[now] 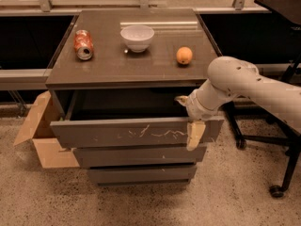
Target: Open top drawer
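The gripper straddles the front panel of the pulled-out top drawer near its right end, fingers spread, gripping nothing firmly.

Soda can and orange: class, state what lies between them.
The white bowl lies between can and orange, camera view; the hand is at the top drawer front edge.

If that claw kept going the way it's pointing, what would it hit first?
The gripper, at the top drawer's right end, points down: it would hit that drawer's front panel first.
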Robot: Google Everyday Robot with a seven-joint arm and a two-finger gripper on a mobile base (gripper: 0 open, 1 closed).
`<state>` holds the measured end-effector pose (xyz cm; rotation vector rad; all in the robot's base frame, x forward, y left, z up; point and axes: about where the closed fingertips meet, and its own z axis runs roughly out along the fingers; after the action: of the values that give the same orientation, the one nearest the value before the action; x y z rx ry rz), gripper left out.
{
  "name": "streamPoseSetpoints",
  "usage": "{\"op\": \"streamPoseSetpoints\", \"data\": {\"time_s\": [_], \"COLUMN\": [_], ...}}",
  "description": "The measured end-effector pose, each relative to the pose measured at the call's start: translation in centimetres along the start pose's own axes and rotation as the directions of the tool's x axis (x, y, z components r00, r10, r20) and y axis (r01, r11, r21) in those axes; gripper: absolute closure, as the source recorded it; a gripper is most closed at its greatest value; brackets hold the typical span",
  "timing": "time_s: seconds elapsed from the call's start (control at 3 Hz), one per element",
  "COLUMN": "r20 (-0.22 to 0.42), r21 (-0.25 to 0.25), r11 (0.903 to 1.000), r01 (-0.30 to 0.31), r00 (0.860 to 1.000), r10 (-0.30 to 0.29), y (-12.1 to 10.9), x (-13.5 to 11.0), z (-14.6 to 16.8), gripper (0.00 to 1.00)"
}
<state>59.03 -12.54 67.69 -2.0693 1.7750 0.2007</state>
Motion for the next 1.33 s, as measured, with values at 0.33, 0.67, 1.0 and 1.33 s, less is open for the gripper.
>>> {"op": "streamPoseSetpoints", "data": {"time_s": [0.33,0.67,1.0,1.33], "r20": [0.040,0.063,0.082,0.091], "r21": [-0.059,-0.110,-0.166,-0.182], "r11": [0.9981,0.9932,0.9851,0.9821], "r01": [0.018,0.039,0.046,0.049], "r00": [0.999,0.998,0.996,0.995], "r10": [-0.016,-0.032,-0.032,-0.033], "y": [2.1,4.1,5.8,6.6], "x": [-1.1,-2.2,-2.5,-2.6], "z": [-0.1,-0.2,0.3,0.2], "gripper": [0.00,0.00,0.27,0.50]}}
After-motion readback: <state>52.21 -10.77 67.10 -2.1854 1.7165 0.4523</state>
